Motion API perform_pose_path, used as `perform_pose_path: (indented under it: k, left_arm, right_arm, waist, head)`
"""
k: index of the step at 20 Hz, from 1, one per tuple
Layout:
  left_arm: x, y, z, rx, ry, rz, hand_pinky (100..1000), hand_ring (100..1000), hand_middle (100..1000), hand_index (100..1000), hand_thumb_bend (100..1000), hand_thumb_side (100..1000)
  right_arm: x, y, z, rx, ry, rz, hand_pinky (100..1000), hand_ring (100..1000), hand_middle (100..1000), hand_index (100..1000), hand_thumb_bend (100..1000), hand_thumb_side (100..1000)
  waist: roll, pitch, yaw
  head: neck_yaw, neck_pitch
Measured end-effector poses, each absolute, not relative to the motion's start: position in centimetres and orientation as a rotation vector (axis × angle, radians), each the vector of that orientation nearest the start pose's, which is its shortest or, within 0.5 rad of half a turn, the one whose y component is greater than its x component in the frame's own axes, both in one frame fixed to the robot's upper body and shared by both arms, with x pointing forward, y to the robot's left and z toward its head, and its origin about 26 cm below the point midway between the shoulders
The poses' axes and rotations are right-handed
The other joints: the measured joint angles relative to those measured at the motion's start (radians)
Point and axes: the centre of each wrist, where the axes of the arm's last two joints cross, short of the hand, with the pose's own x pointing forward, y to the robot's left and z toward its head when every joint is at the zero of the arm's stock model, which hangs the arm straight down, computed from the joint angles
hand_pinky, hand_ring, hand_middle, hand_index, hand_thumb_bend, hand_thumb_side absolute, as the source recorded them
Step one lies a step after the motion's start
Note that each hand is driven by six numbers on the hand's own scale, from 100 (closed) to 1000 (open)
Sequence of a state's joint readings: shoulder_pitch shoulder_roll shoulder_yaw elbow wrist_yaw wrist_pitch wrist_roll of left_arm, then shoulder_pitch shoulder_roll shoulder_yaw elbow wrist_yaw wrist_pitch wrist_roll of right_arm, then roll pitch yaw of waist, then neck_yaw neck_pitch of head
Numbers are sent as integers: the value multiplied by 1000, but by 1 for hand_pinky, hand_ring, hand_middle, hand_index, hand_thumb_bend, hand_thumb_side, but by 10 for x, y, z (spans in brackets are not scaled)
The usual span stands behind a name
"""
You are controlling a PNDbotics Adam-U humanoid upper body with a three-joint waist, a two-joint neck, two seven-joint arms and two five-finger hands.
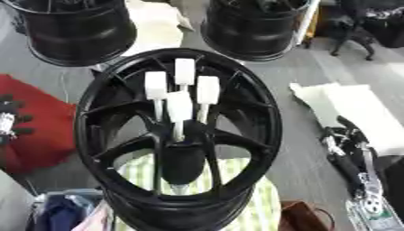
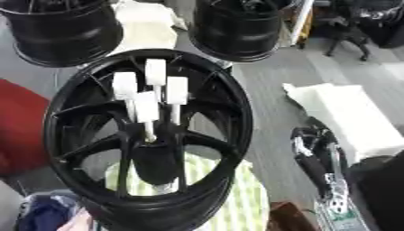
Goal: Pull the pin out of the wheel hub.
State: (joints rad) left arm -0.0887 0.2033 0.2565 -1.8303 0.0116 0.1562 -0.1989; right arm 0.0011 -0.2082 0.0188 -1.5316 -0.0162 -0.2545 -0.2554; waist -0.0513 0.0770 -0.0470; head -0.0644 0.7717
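Fingers of the right hand (image 1: pixel 347 149) at the right edge of the frame cannot be told apart or together, being dark and blurred; the left hand (image 1: pixel 9 118) shows at the left edge over a red cloth (image 1: pixel 43 135), its fingers spread. Four white pins (image 1: pixel 180 106) (upright, clustered) stand in the black wheel hub (image 1: pixel 177 135) at centre frame.

2 spare black rims (image 1: pixel 75 29) behind, red cloth (image 1: pixel 35 122) left
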Motion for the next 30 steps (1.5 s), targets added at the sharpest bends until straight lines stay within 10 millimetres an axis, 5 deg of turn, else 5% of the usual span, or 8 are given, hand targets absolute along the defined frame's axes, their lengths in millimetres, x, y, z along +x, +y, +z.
perform_pose_path:
  k: [9,17,23,30]
  left_arm:
    - [297,371,168,379,-1926,-316,709,749,785,904,210,558]
    - [322,389,249,500,-2017,-823,739,746,780,896,215,605]
    - [345,375,292,454,-1916,-1318,769,751,781,891,210,601]
    - [378,330,312,367,-1686,-1816,793,762,798,898,244,590]
  right_arm:
    - [273,-292,-14,-309,-1793,-42,657,599,636,881,197,397]
    - [271,-293,-16,-315,-1786,-37,657,598,636,881,197,398]
    - [270,-295,-17,-318,-1780,-28,657,598,636,881,198,398]
    - [267,-296,-20,-318,-1768,-18,657,598,636,881,197,398]
  waist:
    - [8,-2,0]
    - [20,-7,-11]
    - [25,-17,-29]
    - [32,-29,-38]
  head:
    - [0,0]
    - [1,0]
    - [7,0]
    - [15,0]
